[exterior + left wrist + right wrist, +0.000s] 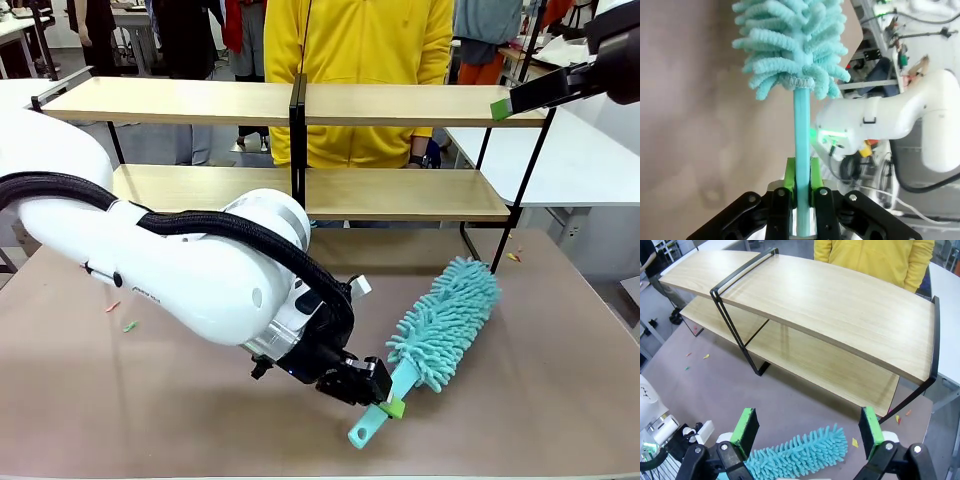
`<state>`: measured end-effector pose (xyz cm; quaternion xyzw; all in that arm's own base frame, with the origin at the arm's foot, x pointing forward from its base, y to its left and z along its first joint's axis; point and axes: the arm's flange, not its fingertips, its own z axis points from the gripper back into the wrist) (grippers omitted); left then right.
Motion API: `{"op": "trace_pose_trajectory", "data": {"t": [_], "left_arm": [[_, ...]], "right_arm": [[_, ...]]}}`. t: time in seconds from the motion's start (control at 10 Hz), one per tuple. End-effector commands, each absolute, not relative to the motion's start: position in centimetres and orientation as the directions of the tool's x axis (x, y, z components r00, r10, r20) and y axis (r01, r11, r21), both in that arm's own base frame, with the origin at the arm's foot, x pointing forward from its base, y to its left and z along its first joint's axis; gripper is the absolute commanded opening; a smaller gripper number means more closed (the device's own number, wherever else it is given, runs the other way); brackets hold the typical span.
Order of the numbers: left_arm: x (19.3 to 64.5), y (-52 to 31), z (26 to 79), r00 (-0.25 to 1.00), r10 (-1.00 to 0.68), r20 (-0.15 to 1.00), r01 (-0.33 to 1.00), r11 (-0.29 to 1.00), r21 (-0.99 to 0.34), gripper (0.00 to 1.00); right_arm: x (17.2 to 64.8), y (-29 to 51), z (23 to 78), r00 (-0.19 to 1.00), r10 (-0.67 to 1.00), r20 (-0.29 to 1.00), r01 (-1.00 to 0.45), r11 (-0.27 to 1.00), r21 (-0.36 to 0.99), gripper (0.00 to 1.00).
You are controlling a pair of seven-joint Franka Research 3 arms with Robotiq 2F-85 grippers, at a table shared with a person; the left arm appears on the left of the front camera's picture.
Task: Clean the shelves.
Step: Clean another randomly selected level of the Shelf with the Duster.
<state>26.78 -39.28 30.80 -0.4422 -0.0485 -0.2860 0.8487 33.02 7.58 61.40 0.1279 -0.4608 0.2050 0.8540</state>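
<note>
A turquoise fluffy duster [445, 320] is held above the brown table with its handle [375, 420] toward the front edge. My left gripper [385, 398] is shut on that handle; in the left wrist view the green pads [790, 175] clamp the thin handle [801, 130] below the duster head [792, 40]. The two-tier light-wood shelves [400, 105] stand at the far side. My right gripper [810, 432] hovers open high at the right, above the shelves' right end [840, 305] and the duster [800, 457]; one green fingertip [500, 108] shows by the top board.
A person in a yellow top [360, 60] stands behind the shelves. Small coloured scraps lie on the table at left [120, 315] and by the right shelf leg [513, 256]. A white table [580, 160] stands at the right.
</note>
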Motion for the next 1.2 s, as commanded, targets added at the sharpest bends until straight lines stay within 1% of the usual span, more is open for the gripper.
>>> {"op": "trace_pose_trajectory", "data": {"t": [0.0,0.1,0.2,0.3,0.5,0.7,1.1], "left_arm": [[28.8,-38.2,31.9,0.720,-0.507,0.473,0.692,0.472,-0.547,0.13],[28.9,-38.1,32.2,0.670,-0.510,0.539,0.742,0.480,-0.468,0.13],[28.9,-38.0,32.7,0.635,-0.518,0.573,0.771,0.473,-0.427,0.13],[28.5,-38.0,33.2,0.621,-0.531,0.577,0.781,0.479,-0.400,0.13],[27.0,-38.1,33.5,0.522,-0.584,0.621,0.835,0.497,-0.234,0.13],[26.1,-37.6,33.5,0.459,-0.639,0.617,0.836,0.546,-0.056,0.13],[24.4,-36.8,34.2,0.429,-0.706,0.563,0.786,0.599,0.152,0.13]], "right_arm": [[33.1,7.5,61.5,0.491,0.232,0.840,-0.468,0.883,0.030,1.00],[33.1,7.5,61.5,0.491,0.232,0.840,-0.468,0.883,0.030,1.00],[33.1,7.5,61.5,0.491,0.232,0.840,-0.468,0.883,0.030,1.00],[33.1,7.5,61.5,0.491,0.232,0.840,-0.468,0.883,0.030,1.00],[33.1,7.5,61.5,0.491,0.232,0.840,-0.468,0.883,0.030,1.00],[33.1,7.5,61.5,0.491,0.232,0.840,-0.468,0.883,0.030,1.00],[33.1,7.5,61.5,0.491,0.232,0.840,-0.468,0.883,0.030,1.00]]}}
